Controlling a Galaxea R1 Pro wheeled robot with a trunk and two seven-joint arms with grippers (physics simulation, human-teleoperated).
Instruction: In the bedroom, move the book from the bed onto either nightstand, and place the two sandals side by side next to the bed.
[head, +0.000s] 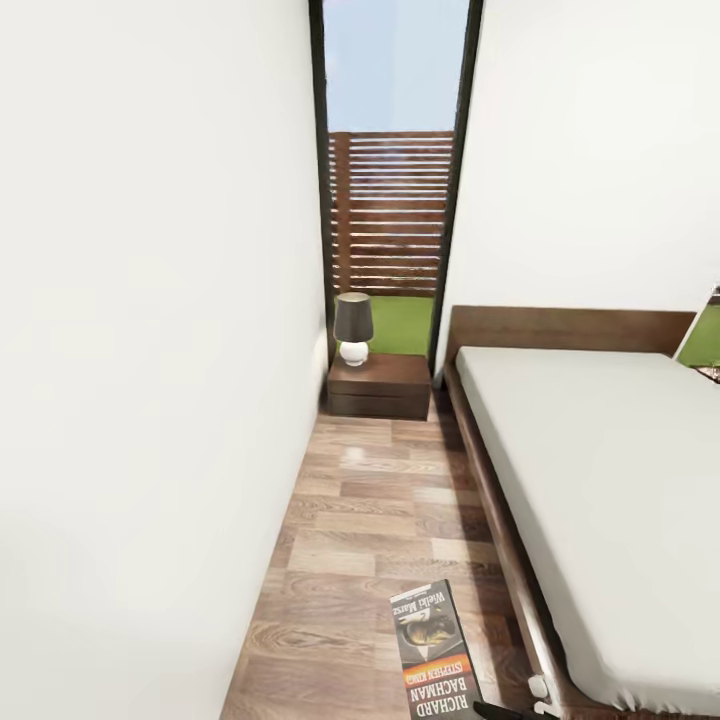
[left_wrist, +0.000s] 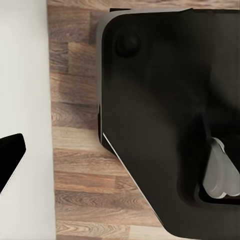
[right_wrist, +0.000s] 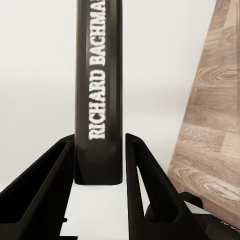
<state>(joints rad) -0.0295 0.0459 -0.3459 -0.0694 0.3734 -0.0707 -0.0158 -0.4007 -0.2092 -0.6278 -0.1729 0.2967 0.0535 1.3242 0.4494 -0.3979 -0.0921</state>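
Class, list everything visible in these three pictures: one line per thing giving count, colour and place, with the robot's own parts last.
Dark paperback book with orange band: one, held over the floor beside the bed, spine between the right jaws.
Low bed, dark wood frame, pale mattress: one, right side.
Dark brown wooden nightstand: one, far end, beside the headboard.
Lamp, dark shade, white round base: one, on the nightstand.
Wood-plank floor: brown, between wall and bed.
Tall dark-framed window: one, showing slatted fence and grass.
Right gripper: black, shut on the book.
Robot's dark body: over the floor.
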